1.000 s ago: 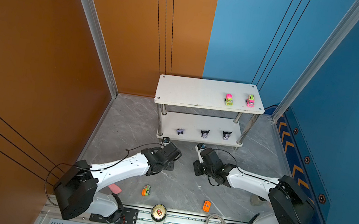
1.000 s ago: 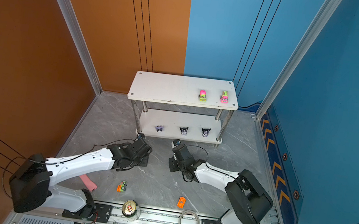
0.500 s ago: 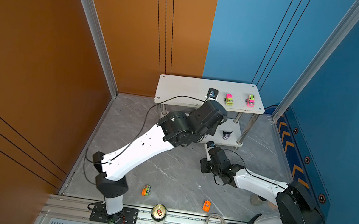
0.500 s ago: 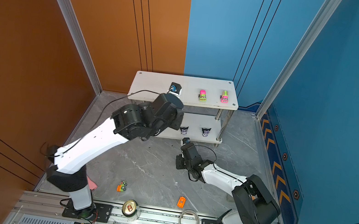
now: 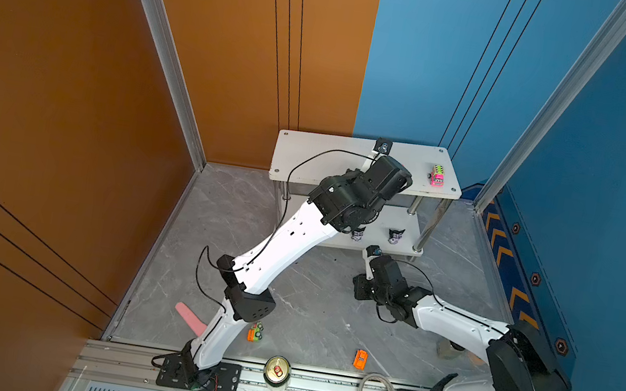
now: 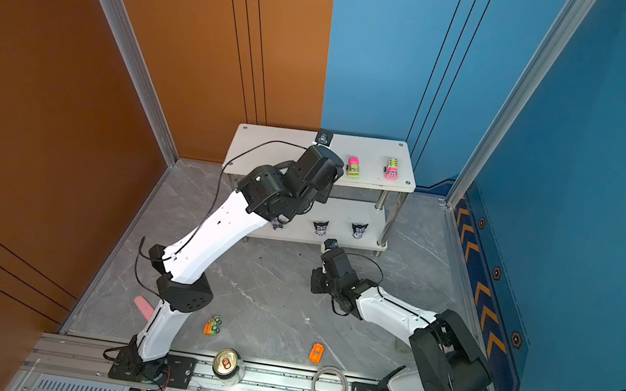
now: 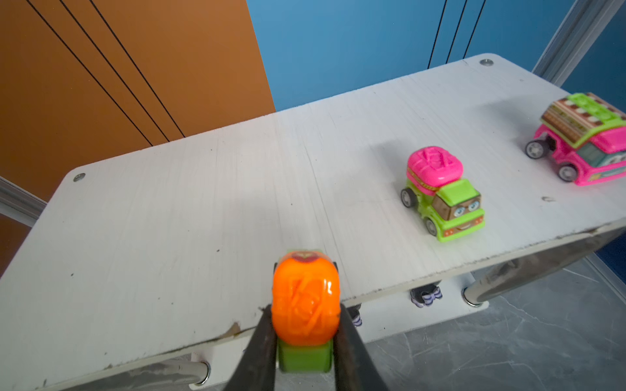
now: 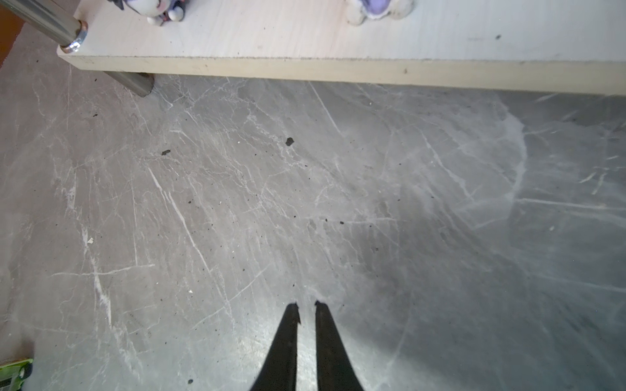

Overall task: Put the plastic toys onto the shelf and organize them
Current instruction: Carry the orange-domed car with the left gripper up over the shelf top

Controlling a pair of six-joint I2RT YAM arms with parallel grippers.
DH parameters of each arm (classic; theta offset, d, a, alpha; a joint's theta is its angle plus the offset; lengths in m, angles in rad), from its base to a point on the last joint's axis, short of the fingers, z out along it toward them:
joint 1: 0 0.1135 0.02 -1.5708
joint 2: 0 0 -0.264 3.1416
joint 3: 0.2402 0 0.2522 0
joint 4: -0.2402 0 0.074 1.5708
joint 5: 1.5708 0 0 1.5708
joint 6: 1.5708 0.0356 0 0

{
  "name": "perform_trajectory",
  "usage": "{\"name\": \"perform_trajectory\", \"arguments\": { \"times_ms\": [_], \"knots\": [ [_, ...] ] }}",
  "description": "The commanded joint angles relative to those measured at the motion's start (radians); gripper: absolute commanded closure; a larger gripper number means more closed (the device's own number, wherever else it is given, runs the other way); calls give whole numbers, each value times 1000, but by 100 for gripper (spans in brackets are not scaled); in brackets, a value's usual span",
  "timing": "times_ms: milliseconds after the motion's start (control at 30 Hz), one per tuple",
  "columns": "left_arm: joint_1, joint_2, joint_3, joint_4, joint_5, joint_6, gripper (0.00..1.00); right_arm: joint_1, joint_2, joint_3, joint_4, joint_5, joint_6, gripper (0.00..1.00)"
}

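orange-topped car (image 7: pixel 306 298) clamped in left gripper (image 7: pixel 305 316) over shelf (image 7: pixel 189 210) top front edge. right gripper (image 8: pixel 306 306) fingers almost together, empty, above gray floor (image 8: pixel 237 203).

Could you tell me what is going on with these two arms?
The left tool holds an orange-topped green toy car over the front edge of the shelf top, where a pink-topped green car and a pink car are parked. Three figurines stand on the lower tier. The right tool is nearly shut and empty near the floor. Two more cars lie there.
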Motion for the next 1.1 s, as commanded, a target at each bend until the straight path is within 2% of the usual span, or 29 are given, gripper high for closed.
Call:
{"name": "perform_trajectory", "arguments": {
  "times_ms": [0,433,1067],
  "knots": [
    [9,-22,15,65,-5,7,79,-5,-18,-14,10,-19,21,86],
    [86,19,-9,126,117,-76,77,-10,-16,-14,9,-28,28,86],
    [88,29,-56,129,127,-119,70,-16,-15,-14,7,-36,38,86]
  ]
}}
